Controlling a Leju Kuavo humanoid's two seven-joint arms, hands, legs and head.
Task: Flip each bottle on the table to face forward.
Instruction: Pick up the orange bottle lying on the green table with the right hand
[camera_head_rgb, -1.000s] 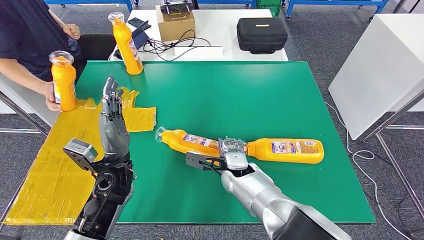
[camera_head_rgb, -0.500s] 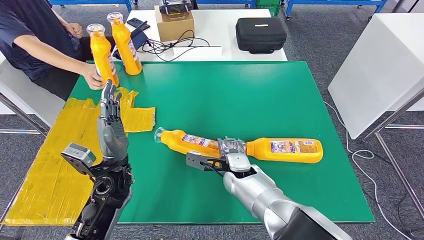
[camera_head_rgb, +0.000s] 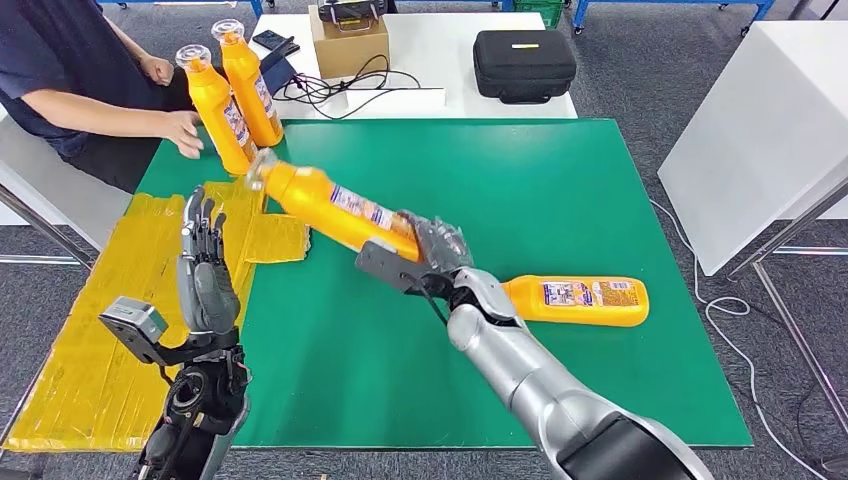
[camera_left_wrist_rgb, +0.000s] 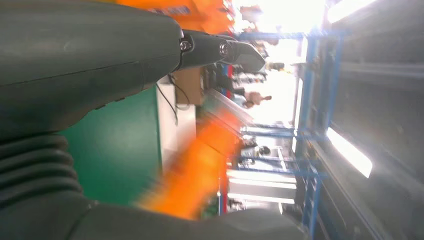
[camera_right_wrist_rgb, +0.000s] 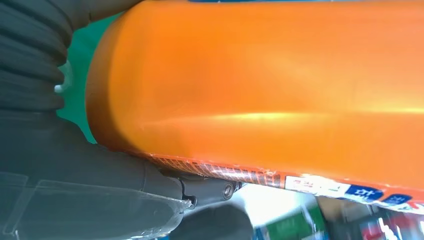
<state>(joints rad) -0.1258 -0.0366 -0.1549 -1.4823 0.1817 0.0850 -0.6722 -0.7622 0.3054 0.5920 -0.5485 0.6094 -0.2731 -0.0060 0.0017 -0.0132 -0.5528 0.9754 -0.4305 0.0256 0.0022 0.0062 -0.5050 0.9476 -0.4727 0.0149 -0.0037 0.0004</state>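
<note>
Standing with fingers spread and nothing in it, the left hand (camera_head_rgb: 205, 280) waits at eight o'clock above the yellow sheet (camera_head_rgb: 110, 300). Two upright bottles (camera_head_rgb: 237, 95) sit at eleven o'clock. Near centre, the right hand (camera_head_rgb: 432, 250) grips a tilted bottle (camera_head_rgb: 335, 208) by its base, lifted clear. Another bottle (camera_head_rgb: 575, 300) lies at four o'clock. Next, I judge, comes turning and setting the lifted one.

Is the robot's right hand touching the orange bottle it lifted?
Touching. In the head view the right hand grips the tilted orange bottle at its base; the right wrist view shows its fingers pressed against it.
</note>
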